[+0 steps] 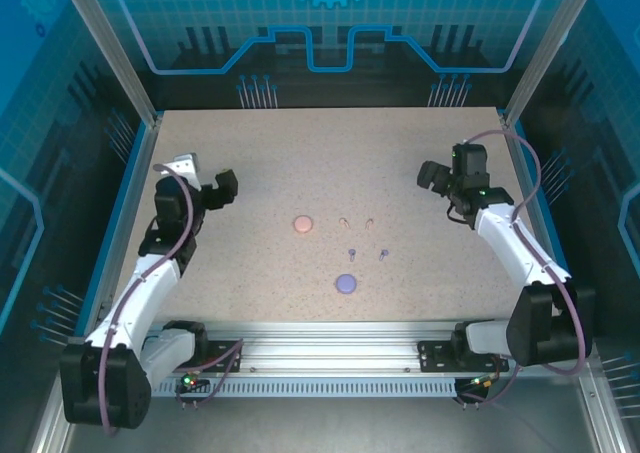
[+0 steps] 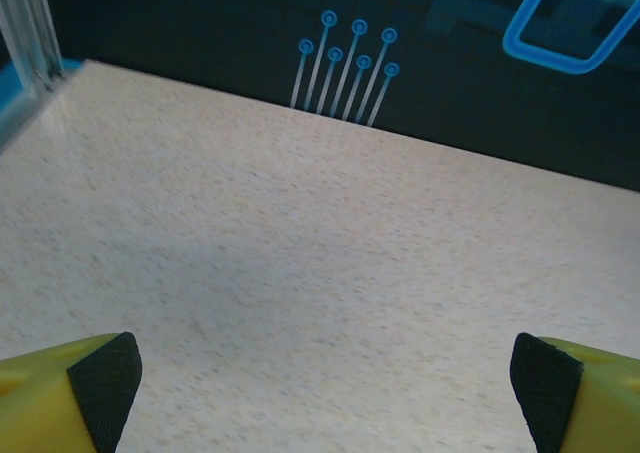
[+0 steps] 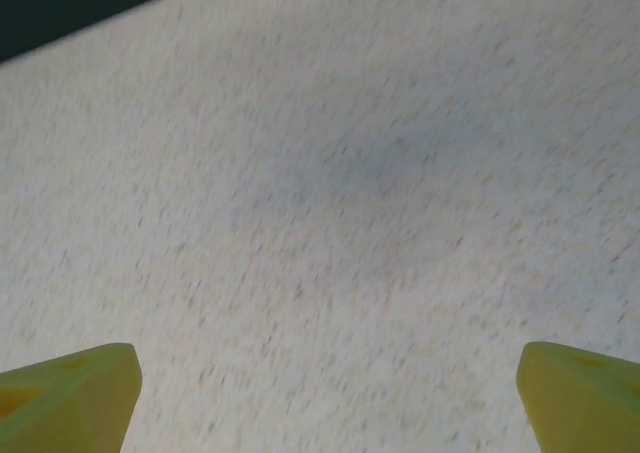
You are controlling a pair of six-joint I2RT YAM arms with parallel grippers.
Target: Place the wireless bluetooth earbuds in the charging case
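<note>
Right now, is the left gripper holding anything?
No, the left gripper is open, its fingers wide apart over the table.

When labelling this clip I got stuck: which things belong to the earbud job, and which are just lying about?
Job:
- pink earbuds
- purple earbuds
- pink case
- purple case

Just there:
- table
- metal rail at the near edge

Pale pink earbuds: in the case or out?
Out: both pale pink earbuds lie on the speckled table, apart from the round pink case.
</note>
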